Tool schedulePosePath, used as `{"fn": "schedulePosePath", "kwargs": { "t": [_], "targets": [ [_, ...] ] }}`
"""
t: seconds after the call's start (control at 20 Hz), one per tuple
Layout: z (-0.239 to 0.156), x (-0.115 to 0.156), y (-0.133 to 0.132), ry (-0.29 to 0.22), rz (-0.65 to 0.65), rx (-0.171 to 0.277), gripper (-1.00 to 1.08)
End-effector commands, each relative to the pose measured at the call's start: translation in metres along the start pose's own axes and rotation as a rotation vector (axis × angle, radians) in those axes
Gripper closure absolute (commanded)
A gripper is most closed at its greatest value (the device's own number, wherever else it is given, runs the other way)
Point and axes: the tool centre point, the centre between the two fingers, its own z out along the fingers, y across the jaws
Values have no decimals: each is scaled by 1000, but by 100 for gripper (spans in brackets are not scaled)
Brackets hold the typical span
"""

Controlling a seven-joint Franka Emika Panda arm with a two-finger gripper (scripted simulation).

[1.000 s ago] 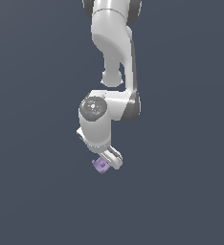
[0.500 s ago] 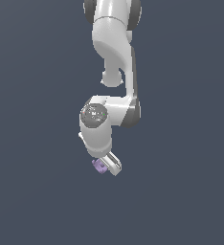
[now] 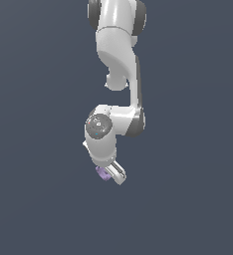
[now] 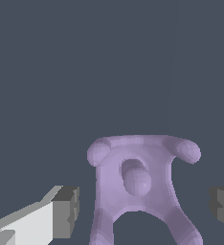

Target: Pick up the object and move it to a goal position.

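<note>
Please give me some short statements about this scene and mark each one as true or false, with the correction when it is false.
1. The purple object lies between the two fingers of the gripper. True.
2. In the wrist view, both jaws press against the object. False: a gap shows on each side between the finger pads and the object.
3. The object is red. False: it is pale purple.
4. The object has rounded prongs and a knob in its central hollow. True.
5. In the exterior view, the gripper points straight up. False: it points downward, tilted toward the exterior view's right.
</note>
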Motion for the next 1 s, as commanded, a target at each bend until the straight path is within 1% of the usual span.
{"fn": "schedulePosePath", "kwargs": {
  "t": [0.0, 0.2, 0.4, 0.45, 0.95],
  "targets": [
    [15, -1, 0, -1, 1, -1, -92],
    [27, -1, 1, -1, 2, -1, -92],
    [27, 0, 0, -1, 2, -1, -92],
    [27, 0, 0, -1, 2, -1, 108],
    [27, 0, 0, -1, 2, -1, 108]
  ]
}}
